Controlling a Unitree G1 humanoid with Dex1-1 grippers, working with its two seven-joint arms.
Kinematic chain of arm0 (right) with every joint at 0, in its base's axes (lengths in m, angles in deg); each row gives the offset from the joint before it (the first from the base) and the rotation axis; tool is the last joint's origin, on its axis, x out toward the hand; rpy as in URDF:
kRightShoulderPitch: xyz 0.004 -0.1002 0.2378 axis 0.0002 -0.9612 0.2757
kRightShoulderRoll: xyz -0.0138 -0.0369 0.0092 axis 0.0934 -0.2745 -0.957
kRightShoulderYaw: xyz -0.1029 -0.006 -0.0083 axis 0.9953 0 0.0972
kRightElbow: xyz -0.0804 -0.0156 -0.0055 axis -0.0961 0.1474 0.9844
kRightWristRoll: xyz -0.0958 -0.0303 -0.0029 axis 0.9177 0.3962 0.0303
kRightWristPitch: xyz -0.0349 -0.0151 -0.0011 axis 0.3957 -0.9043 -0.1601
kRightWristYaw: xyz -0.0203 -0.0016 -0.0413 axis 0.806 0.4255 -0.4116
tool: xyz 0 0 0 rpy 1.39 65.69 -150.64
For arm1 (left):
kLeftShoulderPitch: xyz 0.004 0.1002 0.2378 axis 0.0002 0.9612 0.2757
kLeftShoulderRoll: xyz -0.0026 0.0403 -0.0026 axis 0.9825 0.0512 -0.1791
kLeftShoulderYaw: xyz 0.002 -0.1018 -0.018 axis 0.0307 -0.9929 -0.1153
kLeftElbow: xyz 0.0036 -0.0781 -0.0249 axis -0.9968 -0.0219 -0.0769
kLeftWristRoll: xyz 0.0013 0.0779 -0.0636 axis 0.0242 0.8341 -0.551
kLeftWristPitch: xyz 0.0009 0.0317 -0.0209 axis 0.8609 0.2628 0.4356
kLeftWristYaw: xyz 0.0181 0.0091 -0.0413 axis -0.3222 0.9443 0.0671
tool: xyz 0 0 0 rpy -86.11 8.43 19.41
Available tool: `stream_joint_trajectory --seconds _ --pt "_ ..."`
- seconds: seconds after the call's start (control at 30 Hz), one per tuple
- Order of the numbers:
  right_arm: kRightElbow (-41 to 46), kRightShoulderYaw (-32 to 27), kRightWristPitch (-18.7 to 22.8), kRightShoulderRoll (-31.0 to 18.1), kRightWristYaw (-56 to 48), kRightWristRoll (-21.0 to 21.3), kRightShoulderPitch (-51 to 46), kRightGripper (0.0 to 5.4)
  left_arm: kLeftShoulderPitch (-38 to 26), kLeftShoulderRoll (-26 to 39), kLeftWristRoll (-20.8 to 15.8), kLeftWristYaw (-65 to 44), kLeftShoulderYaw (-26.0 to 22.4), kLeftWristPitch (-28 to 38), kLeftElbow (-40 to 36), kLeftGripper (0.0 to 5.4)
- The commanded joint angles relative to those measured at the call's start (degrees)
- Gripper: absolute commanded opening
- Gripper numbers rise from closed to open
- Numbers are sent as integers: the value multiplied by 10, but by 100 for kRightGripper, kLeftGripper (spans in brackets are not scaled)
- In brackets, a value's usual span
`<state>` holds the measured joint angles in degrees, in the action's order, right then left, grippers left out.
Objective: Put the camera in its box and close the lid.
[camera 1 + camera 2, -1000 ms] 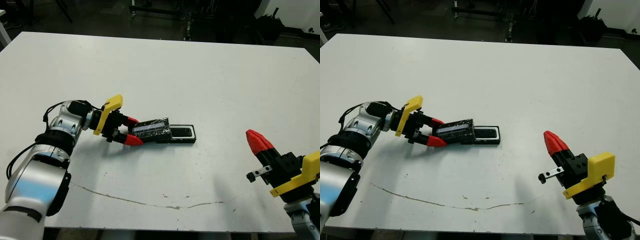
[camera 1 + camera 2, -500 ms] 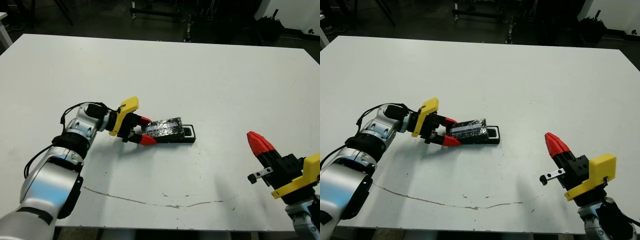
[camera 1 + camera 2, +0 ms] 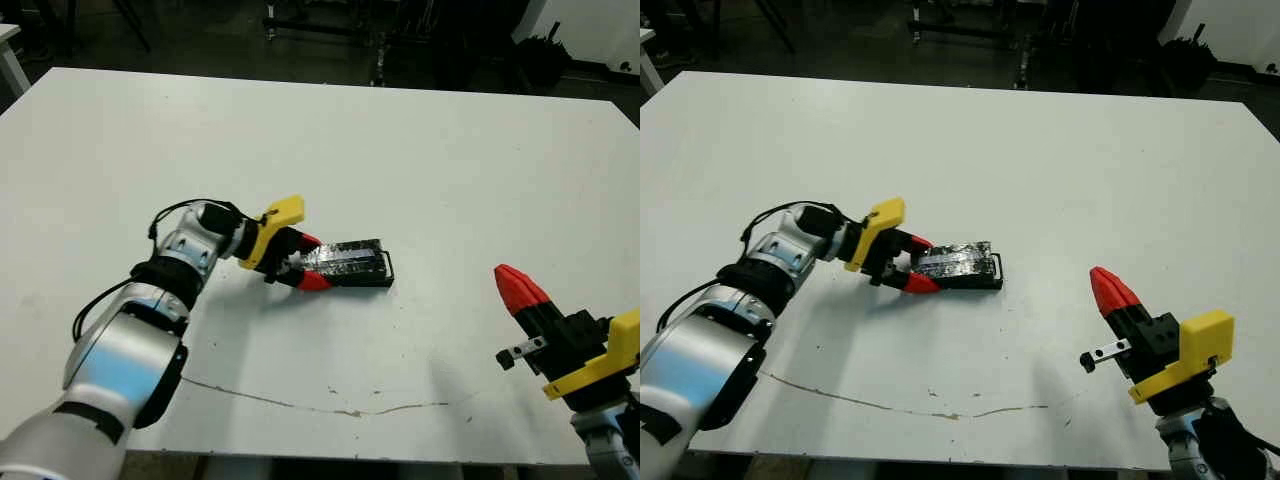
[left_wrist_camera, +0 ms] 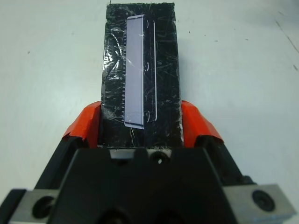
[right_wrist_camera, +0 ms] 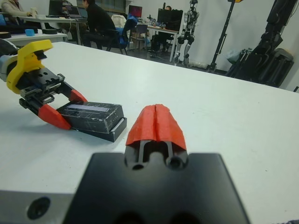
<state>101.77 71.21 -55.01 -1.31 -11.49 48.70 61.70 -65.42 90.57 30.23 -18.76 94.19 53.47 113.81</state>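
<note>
Two grippers are over the white table (image 3: 420,140), and only one is doing anything. The left gripper (image 3: 306,262) has its red fingers clamped on either long side of the lid (image 4: 140,70), at the end nearest its own body, so the lid's long axis runs straight out ahead of it, in line with the fingers. The pale stripe along the lid's top points the same way. Under the lid sits the box (image 5: 110,133), a lower black edge showing beneath it on the side toward the other arm, with a sliver of it poking out past the lid's far end. The lid looks nearly over the box but a touch raised or offset, not seated flush, as far as I can tell. I can't see the camera at all; I'd guess it is already inside, hidden under the lid.

The right gripper (image 3: 522,290) hangs well off to the side, fingers pressed together on nothing, far from the box. So the left arm is plainly the nearer one, and the coming move, to my eye, turns on squaring the lid along that forward axis and pressing it down.
</note>
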Motion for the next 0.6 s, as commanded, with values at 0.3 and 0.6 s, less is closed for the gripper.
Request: stream_joint_trajectory --seconds 0.3,0.6 --pt "-1 2 -5 -1 3 2 -5 0 -8 -78 64 3 61 6 32 317" --pt "-4 1 -8 -2 1 -2 -3 0 -13 -117 87 16 86 3 65 317"
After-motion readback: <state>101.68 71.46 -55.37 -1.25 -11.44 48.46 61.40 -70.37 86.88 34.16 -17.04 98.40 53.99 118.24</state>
